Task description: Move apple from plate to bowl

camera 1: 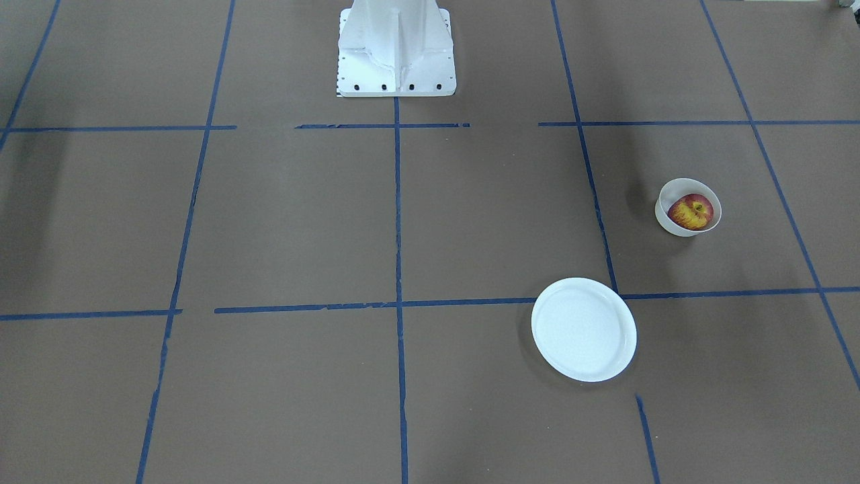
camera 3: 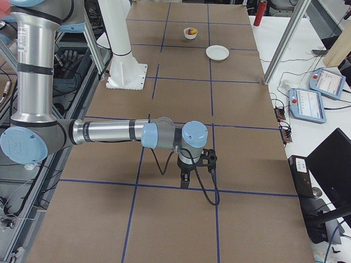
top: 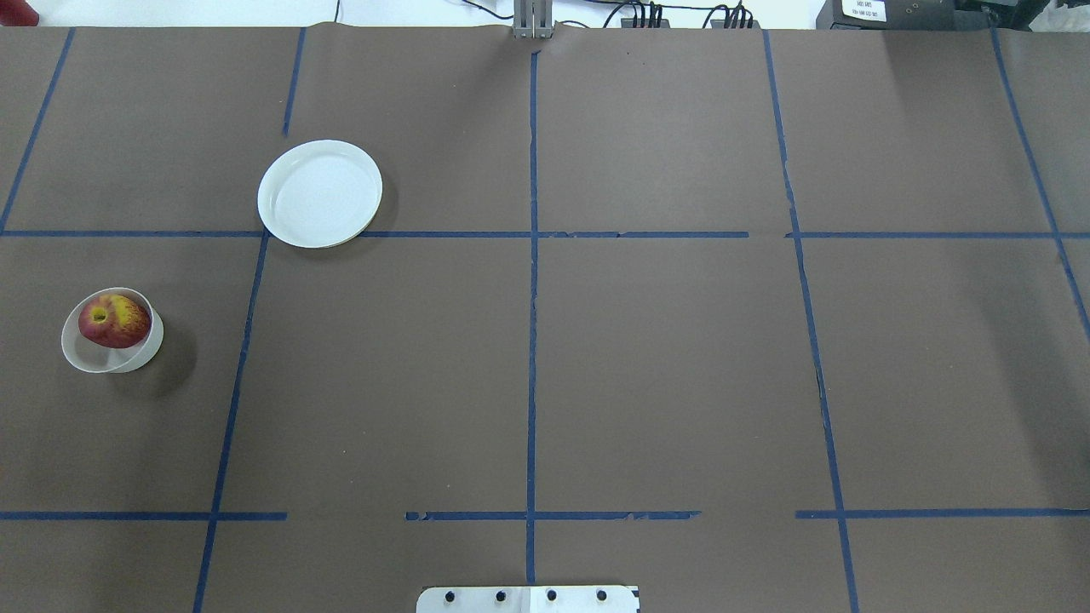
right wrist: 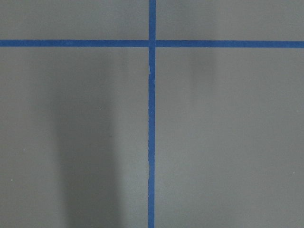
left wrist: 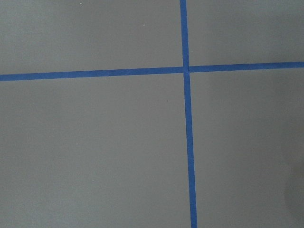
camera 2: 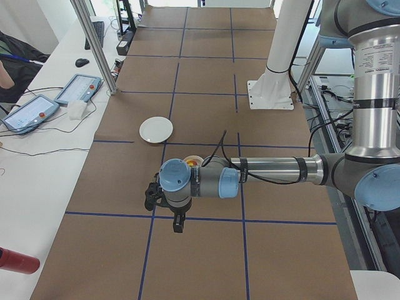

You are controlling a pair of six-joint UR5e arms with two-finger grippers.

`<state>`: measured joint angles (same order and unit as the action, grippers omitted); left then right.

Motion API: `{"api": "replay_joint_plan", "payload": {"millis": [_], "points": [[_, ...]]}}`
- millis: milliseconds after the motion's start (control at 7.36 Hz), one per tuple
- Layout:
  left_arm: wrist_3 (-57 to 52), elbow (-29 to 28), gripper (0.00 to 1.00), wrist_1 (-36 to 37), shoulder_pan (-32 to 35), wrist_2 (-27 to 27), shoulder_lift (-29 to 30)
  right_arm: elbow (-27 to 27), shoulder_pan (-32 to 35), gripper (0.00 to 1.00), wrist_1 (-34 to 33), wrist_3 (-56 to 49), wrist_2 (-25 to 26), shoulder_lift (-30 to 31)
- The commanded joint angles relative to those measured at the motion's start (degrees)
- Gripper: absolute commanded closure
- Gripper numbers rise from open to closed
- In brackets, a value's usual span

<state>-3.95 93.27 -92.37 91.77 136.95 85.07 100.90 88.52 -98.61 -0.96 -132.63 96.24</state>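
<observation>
The red and yellow apple [camera 1: 691,212] sits inside the small white bowl [camera 1: 668,220], with its stem dimple showing. In the overhead view the apple [top: 113,320] and bowl [top: 95,358] are at the far left. The white plate [camera 1: 583,329] lies bare on the table a short way from the bowl, and it also shows in the overhead view [top: 319,194]. The left gripper [camera 2: 167,209] hangs over the table near the bowl. The right gripper [camera 3: 195,167] hangs far from both dishes. Both show only in side views, so I cannot tell whether they are open or shut.
The white robot base [camera 1: 396,47] stands at the table's middle edge. Blue tape lines [top: 532,298] form a grid on the brown table. Control tablets [camera 2: 78,89] lie on a side table, and a red object [camera 2: 19,261] is near its front.
</observation>
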Motion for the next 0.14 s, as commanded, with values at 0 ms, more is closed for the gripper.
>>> {"api": "replay_joint_plan", "payload": {"millis": [0], "points": [[-0.01, 0.07, 0.00, 0.00, 0.08, -0.02, 0.01, 0.00, -0.01, 0.00, 0.00, -0.01, 0.00, 0.00]]}}
